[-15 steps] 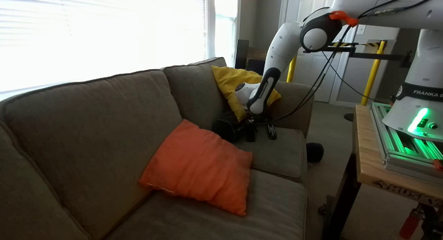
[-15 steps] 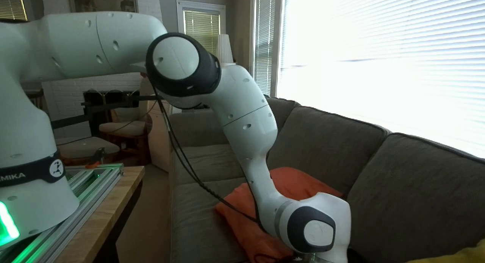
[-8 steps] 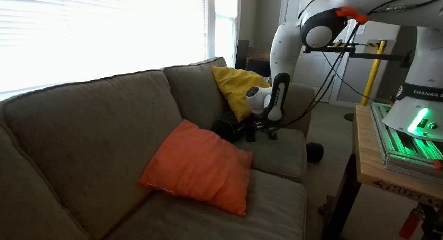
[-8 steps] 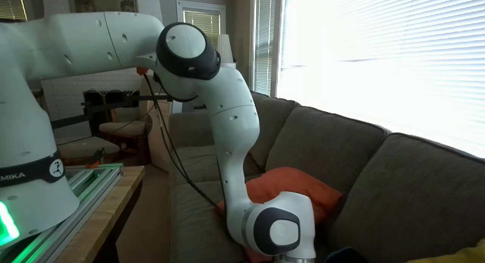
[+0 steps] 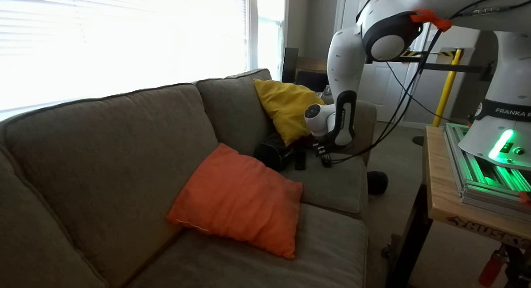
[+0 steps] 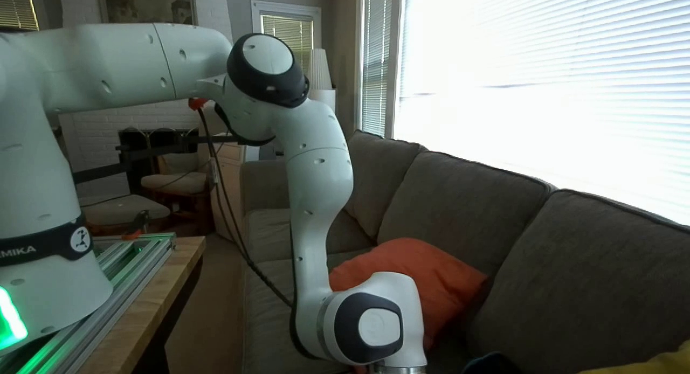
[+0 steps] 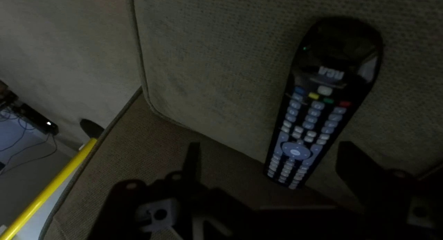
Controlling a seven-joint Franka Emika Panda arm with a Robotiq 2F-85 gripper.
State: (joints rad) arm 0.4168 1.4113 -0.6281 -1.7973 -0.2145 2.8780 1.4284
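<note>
A black RCA remote control (image 7: 313, 108) lies face up on the seat cushion (image 7: 207, 60) of a grey-brown sofa (image 5: 116, 155), close to the sofa arm (image 7: 138, 143). Its long axis runs obliquely in the wrist view, from upper right to lower left; the broad, rounded end bearing the logo points away from the end effector (image 7: 270, 146), the narrower keypad end toward the sofa arm. The end effector is positioned over this narrower end, its fingers (image 7: 192, 164) spread wide to either side, with a visible gap from each. In an exterior view, a dark flat object (image 5: 300, 160) lies near the remote control, and next to it a bulky black item (image 5: 269, 153); whether the latter is a container cannot be told. A yellow pillow (image 5: 286, 107) leans against the backrest.
</note>
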